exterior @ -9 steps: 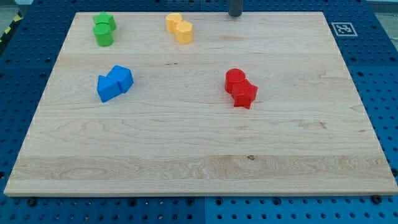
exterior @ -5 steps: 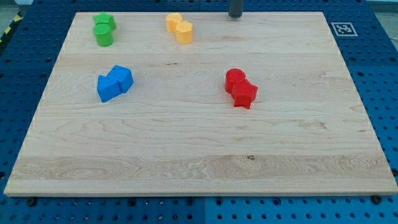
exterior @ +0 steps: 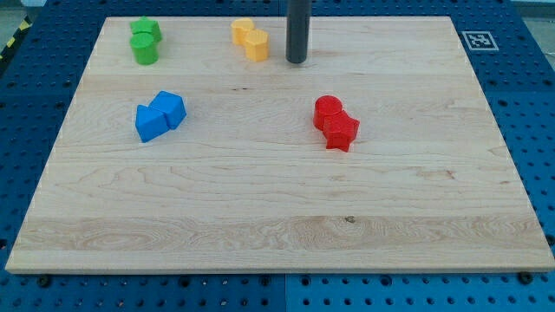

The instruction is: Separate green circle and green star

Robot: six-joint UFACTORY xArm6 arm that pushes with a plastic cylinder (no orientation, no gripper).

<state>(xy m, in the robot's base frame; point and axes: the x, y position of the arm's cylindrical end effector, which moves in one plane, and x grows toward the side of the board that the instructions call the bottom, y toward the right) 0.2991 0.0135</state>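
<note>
Board: a pale wooden board (exterior: 277, 199) lies on a blue pegboard table (exterior: 538, 130); a small square printed marker (exterior: 479, 40) sits at the board's top right corner.
My tip: my tip (exterior: 297, 61) rests on the board near the view's top, just right of the yellow pair and well to the right of the green pair. I end in a plain rod, so there are no jaws to open or close.
Green circle: the green circle (exterior: 145, 52) stands near the board's top left corner.
Green star: the green star (exterior: 146, 31) sits directly above the green circle in the view, touching it.
Yellow blocks: two yellow blocks (exterior: 250, 39) touch each other at the top centre; shapes unclear.
Blue blocks: two blue blocks (exterior: 159, 115) touch at the view's left, below the green pair.
Red blocks: two red blocks (exterior: 336, 123) touch right of centre, below my tip.
</note>
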